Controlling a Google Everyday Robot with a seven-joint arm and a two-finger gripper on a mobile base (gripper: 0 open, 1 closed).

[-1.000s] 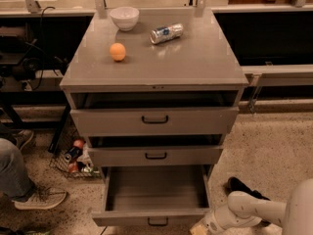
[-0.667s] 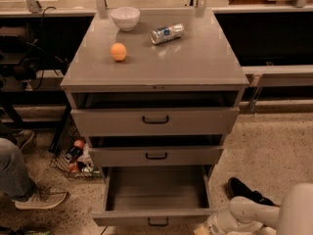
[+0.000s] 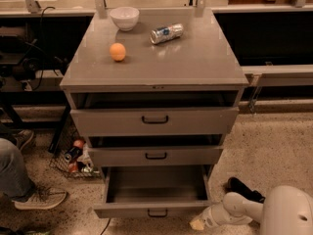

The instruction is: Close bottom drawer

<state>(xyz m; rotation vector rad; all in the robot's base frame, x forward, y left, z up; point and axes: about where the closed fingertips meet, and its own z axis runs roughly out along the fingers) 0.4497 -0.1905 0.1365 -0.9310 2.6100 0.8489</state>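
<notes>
Grey metal cabinet (image 3: pixel 195 62) stands in front of me on a speckled floor, three drawers stacked in its face; the bottom drawer (image 3: pixel 122 211) is pulled well out towards the room, its shallow inside open to view and its small black handle (image 3: pixel 157 213) facing forward; the middle drawer (image 3: pixel 195 156) above it sits out only a little, and the top drawer (image 3: pixel 107 121) likewise shows a dark gap over its front.

On the cabinet's top lie a white bowl (image 3: pixel 124 17) at the back, an orange (image 3: pixel 117 51) nearer the left edge, and a can (image 3: pixel 166 33) tipped on its side to the right of the bowl.

Down low at the right, the robot's white arm (image 3: pixel 239 207) reaches leftward close to the floor; the gripper (image 3: pixel 198 223) is just beside the right front corner of the bottom drawer, slightly ahead of its front panel; whether it touches the panel, I cannot tell, but its grip is closed.

Left of the cabinet a wire basket (image 3: pixel 61 163) holds cans, and a person's shoe (image 3: pixel 39 198) rests on the floor nearby.
</notes>
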